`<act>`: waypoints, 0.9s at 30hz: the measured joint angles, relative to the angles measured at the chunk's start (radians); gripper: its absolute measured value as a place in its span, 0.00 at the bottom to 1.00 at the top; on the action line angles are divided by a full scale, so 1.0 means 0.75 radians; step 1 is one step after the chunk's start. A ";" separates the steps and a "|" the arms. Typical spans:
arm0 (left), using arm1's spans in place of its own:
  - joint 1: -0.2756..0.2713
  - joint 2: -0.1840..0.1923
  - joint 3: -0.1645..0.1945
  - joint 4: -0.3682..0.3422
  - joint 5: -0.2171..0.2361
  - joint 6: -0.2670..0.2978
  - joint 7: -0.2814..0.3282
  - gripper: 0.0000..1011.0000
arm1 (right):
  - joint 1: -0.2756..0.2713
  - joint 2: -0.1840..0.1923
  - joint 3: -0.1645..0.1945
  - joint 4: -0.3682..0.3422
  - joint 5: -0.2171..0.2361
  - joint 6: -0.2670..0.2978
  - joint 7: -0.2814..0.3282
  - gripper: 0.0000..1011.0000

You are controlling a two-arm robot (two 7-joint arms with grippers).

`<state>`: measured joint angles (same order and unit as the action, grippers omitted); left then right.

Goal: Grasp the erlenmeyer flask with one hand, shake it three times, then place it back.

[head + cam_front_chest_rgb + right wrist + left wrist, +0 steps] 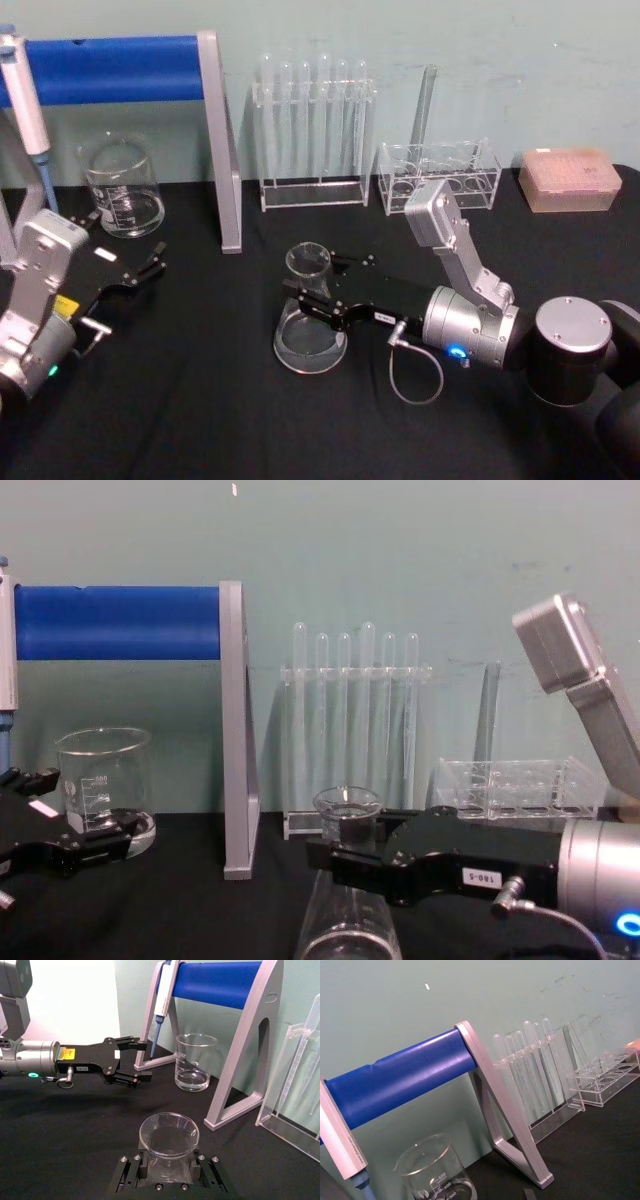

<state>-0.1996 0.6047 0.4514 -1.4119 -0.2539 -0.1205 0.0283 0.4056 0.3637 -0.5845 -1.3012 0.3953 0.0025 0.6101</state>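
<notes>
The clear glass conical erlenmeyer flask (310,320) is standing upright on the black cloth-covered surface (200,400), near the middle of it, in front of the clear acrylic rack of tall test tubes (313,130). The right black angular gripper (318,293), carried on a silver-grey cylindrical wrist, is reaching in from the right and its fingers (131,1172) are clamping the flask's narrow neck from both sides just under the flared lip. In the right wrist view the flask's round mouth (168,1133) is sitting between the two black fingers, with the glass touching them. In the chest view the flask (345,880) is showing its wide base low down, resting on the surface, while the right gripper (345,855) is crossing its neck.

The left black gripper (148,268) is hovering above the surface at the left side, well apart from the flask, with its fingers (131,1045) spread and grasping nothing. It is pointing toward the cylindrical clear glass beaker (123,188), which is standing near the back left. Behind the beaker, a stand with a blue horizontal bar and grey angled legs (215,130) is holding a white and blue pipette (162,1000). A second, lower clear rack (440,175) and a pink box (568,178) are sitting at the back right.
</notes>
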 joint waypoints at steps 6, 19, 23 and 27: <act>0.000 0.000 0.000 0.000 0.000 0.000 0.000 0.99 | -0.001 0.000 -0.001 0.001 -0.004 0.005 0.000 0.50; 0.000 0.000 0.000 0.000 0.000 0.000 0.000 0.99 | 0.000 0.000 0.000 0.001 -0.003 0.003 0.000 0.88; 0.000 0.000 0.000 0.000 0.000 0.000 0.000 0.99 | 0.000 0.000 0.000 0.001 -0.002 0.003 0.000 0.99; 0.000 0.000 0.000 0.000 0.000 0.000 0.000 0.99 | 0.000 0.000 0.000 0.000 -0.002 0.003 0.000 0.99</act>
<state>-0.1995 0.6047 0.4514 -1.4120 -0.2539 -0.1205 0.0283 0.4056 0.3637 -0.5846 -1.3008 0.3937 0.0045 0.6102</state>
